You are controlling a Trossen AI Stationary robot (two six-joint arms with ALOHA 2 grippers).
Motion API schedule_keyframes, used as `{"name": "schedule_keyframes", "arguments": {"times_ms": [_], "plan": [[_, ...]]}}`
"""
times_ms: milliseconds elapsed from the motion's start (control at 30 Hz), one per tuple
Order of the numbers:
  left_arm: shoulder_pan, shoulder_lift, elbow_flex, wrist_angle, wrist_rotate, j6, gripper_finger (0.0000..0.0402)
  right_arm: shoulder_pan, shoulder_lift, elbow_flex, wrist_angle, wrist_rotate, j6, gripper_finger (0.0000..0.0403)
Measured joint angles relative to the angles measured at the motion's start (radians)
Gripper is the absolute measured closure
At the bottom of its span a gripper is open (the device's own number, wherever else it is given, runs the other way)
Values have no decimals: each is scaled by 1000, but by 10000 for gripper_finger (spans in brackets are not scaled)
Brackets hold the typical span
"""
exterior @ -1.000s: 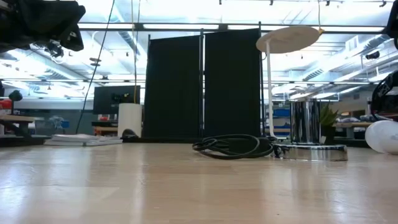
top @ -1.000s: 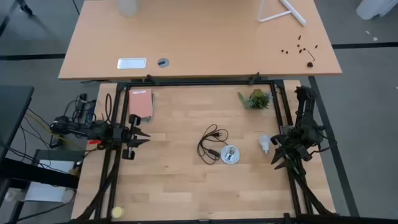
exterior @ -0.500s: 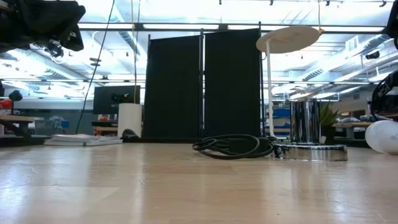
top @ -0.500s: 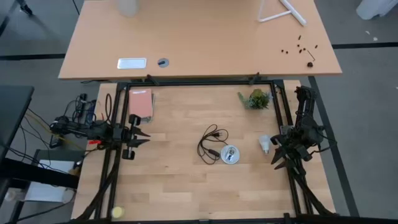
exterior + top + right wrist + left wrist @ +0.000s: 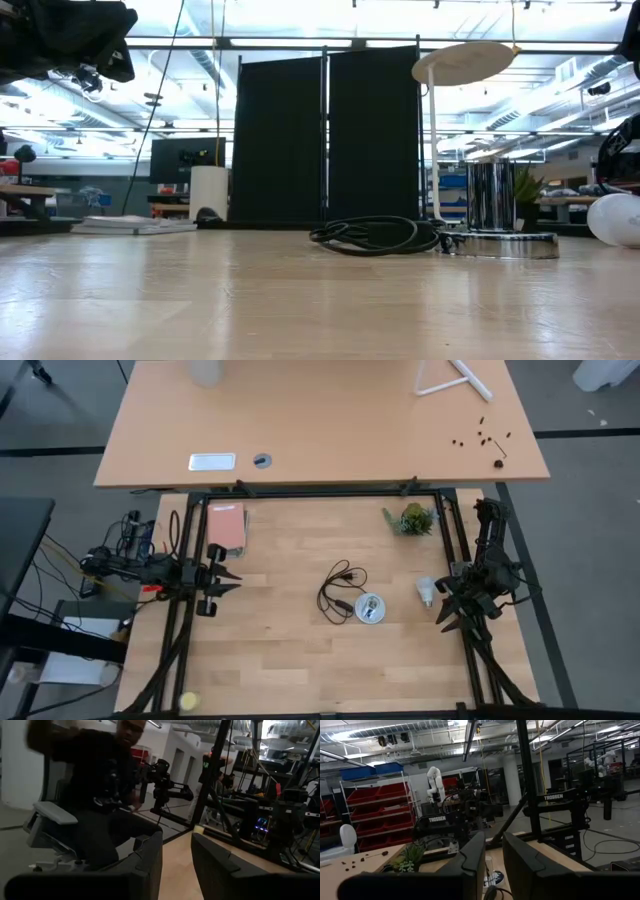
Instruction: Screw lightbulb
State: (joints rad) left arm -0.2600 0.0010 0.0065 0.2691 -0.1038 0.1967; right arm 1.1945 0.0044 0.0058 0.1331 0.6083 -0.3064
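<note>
The lightbulb (image 5: 425, 591) lies near the desk's (image 5: 280, 650) right edge, beside the socket disc (image 5: 369, 608). The right pincer (image 5: 449, 617) hovers at that edge, partly open and empty. The left pincer (image 5: 230, 582) hangs at the left edge, nearly closed, pinching nothing.

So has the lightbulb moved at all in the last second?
No. In the high view the lightbulb lies just right of the socket disc, exactly where it lay before, with the same gap to the right gripper beside it.
</note>
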Motion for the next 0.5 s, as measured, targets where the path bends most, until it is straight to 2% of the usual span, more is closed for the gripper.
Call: {"name": "schedule_keyframes", "arguments": {"times_ms": [400, 500], "plan": [[0, 0, 0, 0, 0, 0, 331, 0, 0, 0, 0, 0, -1, 291], [0, 0, 0, 0, 0, 0, 331, 0, 0, 0, 36, 6, -61, 291]]}}
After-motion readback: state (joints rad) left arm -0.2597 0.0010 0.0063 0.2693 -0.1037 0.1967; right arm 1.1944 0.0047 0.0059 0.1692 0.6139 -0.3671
